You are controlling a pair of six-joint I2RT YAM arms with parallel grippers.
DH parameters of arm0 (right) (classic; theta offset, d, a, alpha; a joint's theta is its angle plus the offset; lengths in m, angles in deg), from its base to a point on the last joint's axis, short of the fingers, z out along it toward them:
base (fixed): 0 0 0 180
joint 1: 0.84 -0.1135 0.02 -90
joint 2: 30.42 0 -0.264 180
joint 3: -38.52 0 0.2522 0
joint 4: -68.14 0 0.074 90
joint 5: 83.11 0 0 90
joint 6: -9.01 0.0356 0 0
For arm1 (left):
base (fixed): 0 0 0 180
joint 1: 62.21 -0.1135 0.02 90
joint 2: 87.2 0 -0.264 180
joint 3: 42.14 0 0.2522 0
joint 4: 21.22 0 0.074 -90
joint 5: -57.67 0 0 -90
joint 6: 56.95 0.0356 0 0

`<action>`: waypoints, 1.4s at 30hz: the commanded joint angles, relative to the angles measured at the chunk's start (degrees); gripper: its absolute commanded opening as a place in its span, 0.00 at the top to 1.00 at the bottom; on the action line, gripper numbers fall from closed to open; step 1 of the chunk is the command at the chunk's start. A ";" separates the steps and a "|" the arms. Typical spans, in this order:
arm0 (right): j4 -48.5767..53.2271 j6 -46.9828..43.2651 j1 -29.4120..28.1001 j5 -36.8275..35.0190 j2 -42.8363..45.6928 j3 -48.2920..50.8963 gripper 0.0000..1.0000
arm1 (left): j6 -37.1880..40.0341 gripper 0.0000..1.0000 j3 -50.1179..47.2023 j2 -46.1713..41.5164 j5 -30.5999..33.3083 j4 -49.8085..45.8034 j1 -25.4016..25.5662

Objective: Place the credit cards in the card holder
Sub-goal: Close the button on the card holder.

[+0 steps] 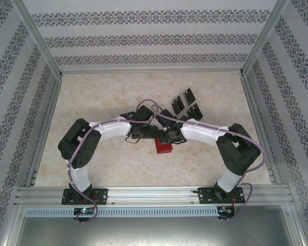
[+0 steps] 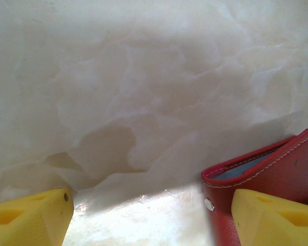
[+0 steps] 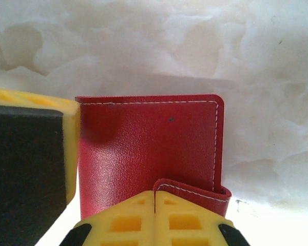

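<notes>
Right hand (image 3: 154,218) is pinched shut on the snap tab (image 3: 195,193) of the wallet (image 3: 143,148), which lies mid-counter (image 1: 108,92). Left hand (image 2: 151,207) sits wide open, one finger just beside the wallet's edge. Cards (image 1: 184,105) are further back, right side.

Card holder (image 3: 149,148): red leather-like skin with a fine grain and a soft sheen; pale thread stitching along the edge beyond the fingers.
Snap stud (image 2: 209,204): shiny silver metal, just beside the finger that overlaps the card holder.
Lining (image 2: 241,168): smooth, grey-blue, matt.
Fingers (image 2: 31,220): yellow plastic, matt, with moulded hollows.
Table (image 2: 143,77): pale marble-pattern surface, smooth, glossy between the fingers.
</notes>
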 commanded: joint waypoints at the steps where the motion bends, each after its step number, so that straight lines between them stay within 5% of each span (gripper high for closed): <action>1: 0.36 0.65 -0.06 0.99 -1.01 1.50 1.00 | 0.49 0.18 0.09 3.27 -4.47 3.82 0.54; 14: 0.53 1.54 0.04 1.84 3.11 2.67 1.00 | 0.58 0.18 0.24 3.25 -4.41 3.61 0.49; 42: -4.11 4.15 1.54 3.33 -3.17 7.59 1.00 | 0.61 0.19 0.15 3.95 -4.92 3.82 0.50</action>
